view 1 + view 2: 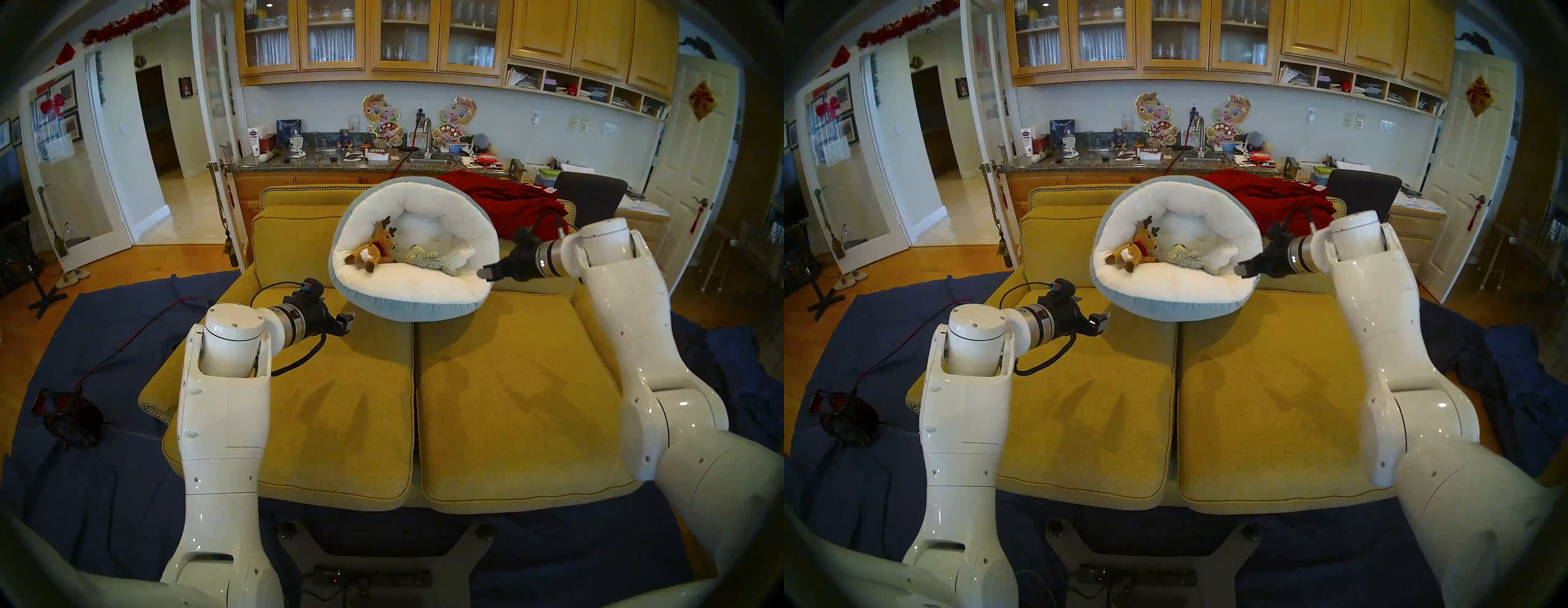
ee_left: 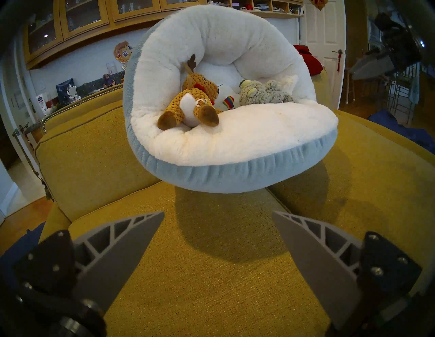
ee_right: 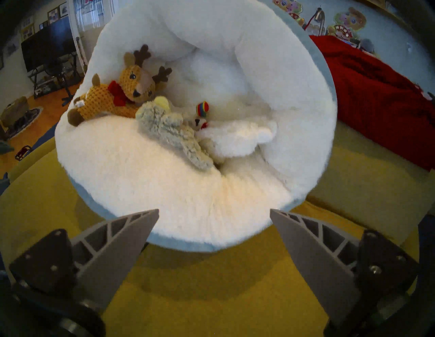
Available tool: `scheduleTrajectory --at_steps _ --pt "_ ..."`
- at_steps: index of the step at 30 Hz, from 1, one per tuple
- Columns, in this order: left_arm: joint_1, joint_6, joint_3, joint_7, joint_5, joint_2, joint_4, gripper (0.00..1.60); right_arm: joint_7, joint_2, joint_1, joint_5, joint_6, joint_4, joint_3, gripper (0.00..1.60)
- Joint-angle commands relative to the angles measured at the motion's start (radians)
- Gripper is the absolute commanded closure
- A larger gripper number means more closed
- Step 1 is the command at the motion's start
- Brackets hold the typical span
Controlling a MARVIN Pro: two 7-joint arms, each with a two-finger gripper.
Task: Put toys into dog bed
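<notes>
right pincer [image 1: 485,272] spread wide and empty at the dog bed [image 1: 407,297] rim, reindeer [image 3: 117,98] and grey floppy toy [image 3: 169,131] lying ahead-left inside; cactus possibly buried; left pincer [image 2: 217,235] agape, farther off.

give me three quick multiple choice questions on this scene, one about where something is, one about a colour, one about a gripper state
1. Where does the brown reindeer lie?
A. on the sofa seat
B. in the dog bed
C. on the red blanket

2. What colour is the dog bed's outside?
A. pale grey-blue
B. mustard yellow
C. red

3. How is the right gripper?
A. shut on the reindeer
B. shut on the bed's rim
C. open, holding nothing

Answers: 1 B, it rests against the bed's fluffy inner rim beside the grey-beige toy. 2 A, a grey-blue band runs under the white fleece. 3 C, the right wrist view shows its fingers spread apart with nothing between them.
</notes>
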Motion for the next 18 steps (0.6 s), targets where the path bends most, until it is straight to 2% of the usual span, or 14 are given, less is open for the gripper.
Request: scheduleTrajectory --at_steps 1,8,17,18 --pt "-0.033 -0.006 0.001 0.002 -0.005 0.0 -0.027 0.0 0.052 0.057 -0.087 0.042 -0.014 -0.122 0.059 0.0" --pt "-0.034 -0.006 0.001 0.002 -0.005 0.0 -0.028 0.0 0.104 0.064 -0.174 0.093 -0.043 -0.197 0.124 0.0" --pt "-0.037 -0.006 0.0 0.002 -0.006 -0.001 -0.031 0.0 0.154 0.026 -0.297 0.167 -0.11 -0.317 0.199 0.0" --pt "-0.038 -0.006 0.0 0.002 -0.007 -0.001 -0.032 0.0 0.159 0.017 -0.302 0.178 -0.126 -0.308 0.207 0.0"
